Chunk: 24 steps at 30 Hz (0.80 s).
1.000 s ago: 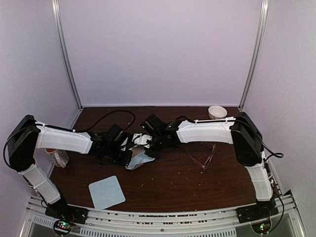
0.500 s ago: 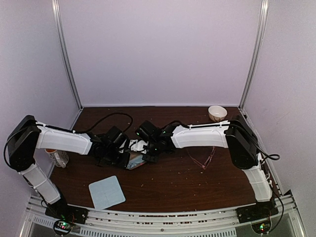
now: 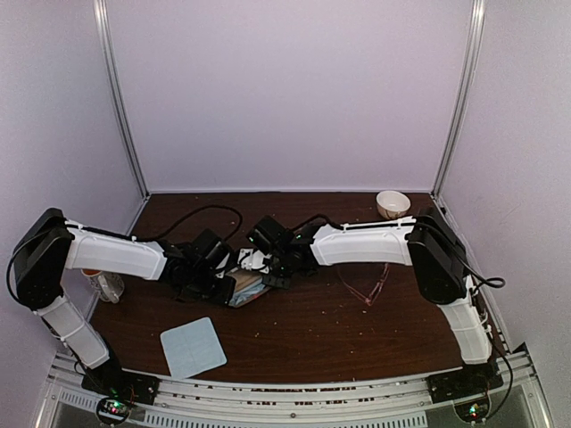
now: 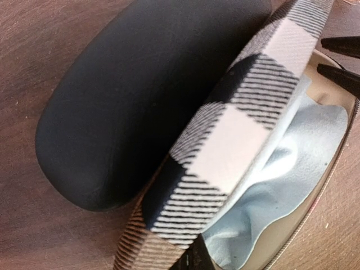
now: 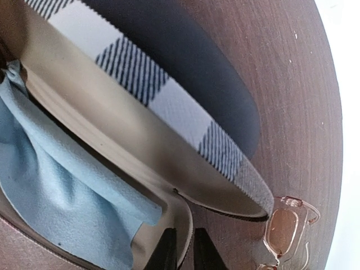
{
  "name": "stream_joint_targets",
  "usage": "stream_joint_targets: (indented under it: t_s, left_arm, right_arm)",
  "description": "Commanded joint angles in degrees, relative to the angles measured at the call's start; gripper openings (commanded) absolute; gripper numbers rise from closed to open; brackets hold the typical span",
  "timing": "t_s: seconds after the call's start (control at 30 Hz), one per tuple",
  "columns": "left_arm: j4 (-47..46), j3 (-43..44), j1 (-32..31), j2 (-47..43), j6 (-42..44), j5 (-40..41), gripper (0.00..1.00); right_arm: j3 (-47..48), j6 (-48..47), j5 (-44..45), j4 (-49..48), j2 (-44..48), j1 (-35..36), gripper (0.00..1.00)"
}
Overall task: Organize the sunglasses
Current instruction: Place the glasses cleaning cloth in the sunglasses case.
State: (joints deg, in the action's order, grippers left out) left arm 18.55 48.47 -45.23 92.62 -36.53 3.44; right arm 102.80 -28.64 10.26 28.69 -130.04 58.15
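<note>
Plaid case [image 4: 247, 129] lower vs 1s ago; R claw [image 5: 183, 243] edged left, slightly parted astride rim; L claw [image 3: 225, 281] pressed tight.

**COLOURS AND PATTERNS: ITEMS LISTED**

- oblong case [image 4: 129, 101]: matt black.
- open case [image 4: 247, 129]: black-and-white check with hatched squares (lining beige).
- cloth [image 4: 292, 169]: pale blue.
- sunglasses [image 5: 284, 230]: pinkish-copper frames.
- table [image 3: 339, 330]: dark brown wood grain.
- bowl [image 3: 393, 203]: cream.

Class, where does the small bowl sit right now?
In the top view, the bowl sits in the far right corner of the table, beside the right frame post and just beyond the elbow of the right arm.
</note>
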Motion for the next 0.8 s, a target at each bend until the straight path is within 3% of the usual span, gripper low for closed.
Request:
stream_joint_targets:
  t_s: [0.0,0.4,0.57,0.77]
  left_arm:
    - [-1.8,0.4,-1.3,-0.3,2.6,-2.8,0.00]
    - [-2.3,1.1,-1.3,-0.1,3.1,-3.4,0.08]
    - [-2.1,1.2,-1.4,-1.0,3.3,-3.5,0.24]
    - [-1.2,1.3,-1.5,-2.5,3.4,-3.2,0.35]
  right_arm:
    - [0.7,0.0,2.4,-1.4,-0.4,0.2,0.13]
    - [-1.5,0.5,3.0,-2.8,1.7,-0.3,0.24]
    - [-2.9,0.9,3.1,-3.6,3.2,-0.4,0.31]
    - [-5.4,1.7,3.1,-5.1,5.8,-0.6,0.38]
